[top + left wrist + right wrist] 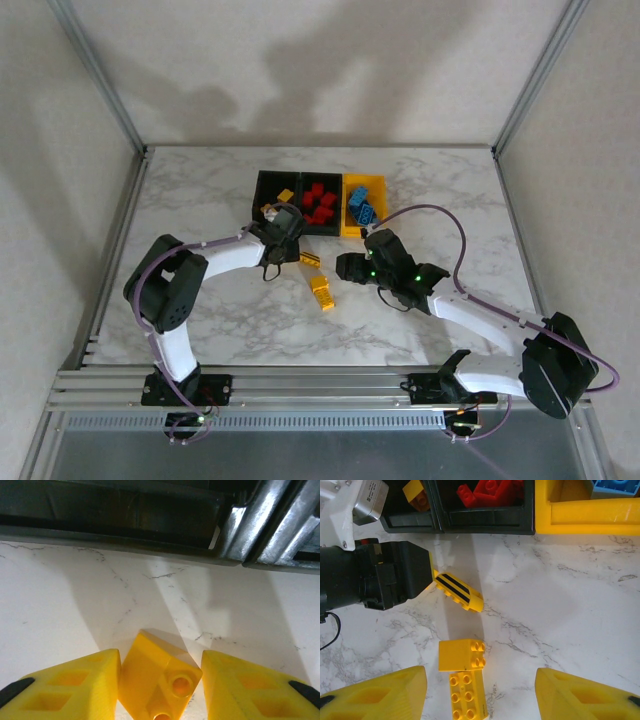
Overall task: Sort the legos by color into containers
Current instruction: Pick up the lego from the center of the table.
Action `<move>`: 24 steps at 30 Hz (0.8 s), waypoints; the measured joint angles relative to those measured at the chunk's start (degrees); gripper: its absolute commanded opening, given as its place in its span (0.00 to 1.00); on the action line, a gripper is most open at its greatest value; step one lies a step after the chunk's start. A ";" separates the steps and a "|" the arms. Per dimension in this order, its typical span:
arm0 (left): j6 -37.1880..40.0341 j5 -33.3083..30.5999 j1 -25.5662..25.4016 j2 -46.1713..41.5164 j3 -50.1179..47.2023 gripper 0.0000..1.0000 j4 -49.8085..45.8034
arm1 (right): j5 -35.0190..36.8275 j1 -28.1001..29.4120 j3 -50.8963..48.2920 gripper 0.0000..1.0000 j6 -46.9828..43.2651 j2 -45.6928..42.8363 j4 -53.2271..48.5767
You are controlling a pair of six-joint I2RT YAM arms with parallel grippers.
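Yellow legos [462,655] lie loose on the marble table [570,605] under the right gripper's [480,700] spread fingers, near the bins [485,526], while the left gripper [160,665] is partly open around another yellow brick [150,680].

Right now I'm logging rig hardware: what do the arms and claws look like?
The left arm and right arm have white links, black joints and purple cables. The left claw and right claw have blocky yellow fingers with black strips; green lights glow near the right wrist.
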 measured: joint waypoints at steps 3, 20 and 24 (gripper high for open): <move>0.00 0.00 0.00 0.00 -0.07 0.45 0.02 | 0.00 -0.02 0.00 0.59 -0.02 0.09 0.04; -0.02 -0.31 0.09 -1.16 -1.70 0.33 1.40 | 0.00 -0.02 0.00 0.59 0.00 0.35 0.42; -0.02 -0.48 0.09 -2.62 -2.34 0.29 0.46 | 0.02 -0.02 0.00 0.59 0.00 0.44 0.44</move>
